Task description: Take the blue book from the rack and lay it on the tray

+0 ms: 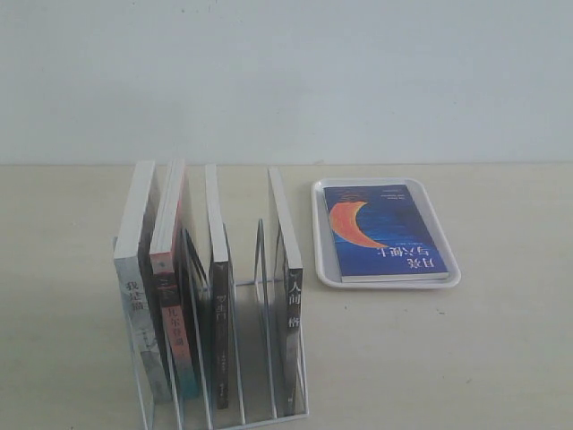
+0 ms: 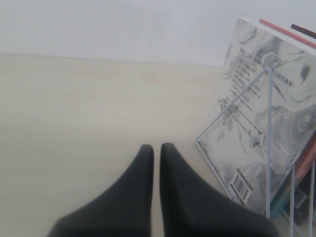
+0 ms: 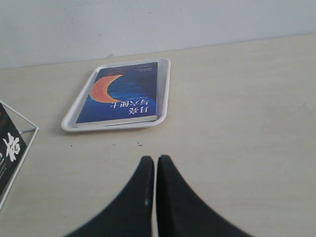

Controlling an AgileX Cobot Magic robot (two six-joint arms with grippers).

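In the exterior view we see the blue book (image 1: 383, 228) lying flat, cover up, inside the tray (image 1: 394, 284), which sits on the table (image 1: 501, 358) just beside the rack (image 1: 260, 255). The rack holds four other books (image 1: 219, 340) standing or leaning between its wire dividers, and neither arm shows in this view. In the left wrist view the left gripper (image 2: 156, 150) hangs over bare table with its jaws pressed almost together and nothing between them; near it we see the rack's end wire (image 2: 269, 148) against a grey marbled book cover (image 2: 276, 113). In the right wrist view the right gripper (image 3: 155, 162) is likewise closed up tight and empty, well apart from the tray (image 3: 165, 94), where the blue book (image 3: 121, 96) rests within the rim.
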